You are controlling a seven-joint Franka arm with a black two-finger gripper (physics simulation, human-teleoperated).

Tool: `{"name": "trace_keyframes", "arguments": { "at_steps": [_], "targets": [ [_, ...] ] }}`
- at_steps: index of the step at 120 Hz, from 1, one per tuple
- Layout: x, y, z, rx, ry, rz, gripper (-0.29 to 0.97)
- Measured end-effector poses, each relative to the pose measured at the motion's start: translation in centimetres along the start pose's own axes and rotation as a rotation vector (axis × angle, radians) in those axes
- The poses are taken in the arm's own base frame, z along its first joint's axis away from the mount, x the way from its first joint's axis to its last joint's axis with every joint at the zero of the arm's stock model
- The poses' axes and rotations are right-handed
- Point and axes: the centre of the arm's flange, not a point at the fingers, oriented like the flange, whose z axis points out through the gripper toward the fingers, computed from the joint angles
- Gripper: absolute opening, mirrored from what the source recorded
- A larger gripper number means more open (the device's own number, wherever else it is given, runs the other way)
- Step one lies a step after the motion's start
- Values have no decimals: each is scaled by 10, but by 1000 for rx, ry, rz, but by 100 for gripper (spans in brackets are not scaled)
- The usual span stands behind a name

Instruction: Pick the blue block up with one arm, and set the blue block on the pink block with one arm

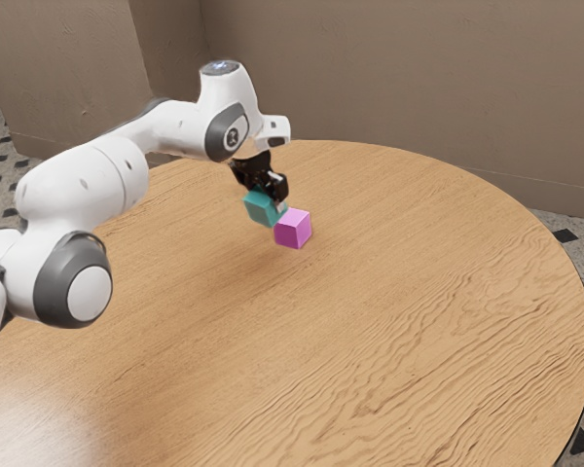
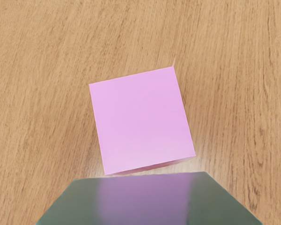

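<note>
Currently 1 gripper [image 1: 266, 185] pinches the blue block [image 1: 264, 207] between its 2 black fingers, holding it clear of the round wooden worktop [image 1: 419, 292]. Block hangs just beside the pink block [image 1: 293, 229], on the exterior view's left and slightly higher. Contact between the 2 blocks: cannot tell. Pink block rests flat on the worktop near the far side.
</note>
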Motion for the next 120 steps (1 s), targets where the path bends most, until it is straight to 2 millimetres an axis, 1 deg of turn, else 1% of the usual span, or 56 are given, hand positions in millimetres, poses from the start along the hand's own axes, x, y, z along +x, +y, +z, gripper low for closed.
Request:
{"name": "trace_keyframes", "arguments": {
  "at_steps": [26,53,81,93,109,120],
  "targets": [
    [15,8,12,9,84,5,34],
    [15,4,31,17,117,-1,34],
    [19,6,29,15,154,-6,34],
    [19,7,31,13,159,-6,35],
    [19,9,33,8,163,-3,49],
    [20,11,33,6,166,1,55]
  ]
}}
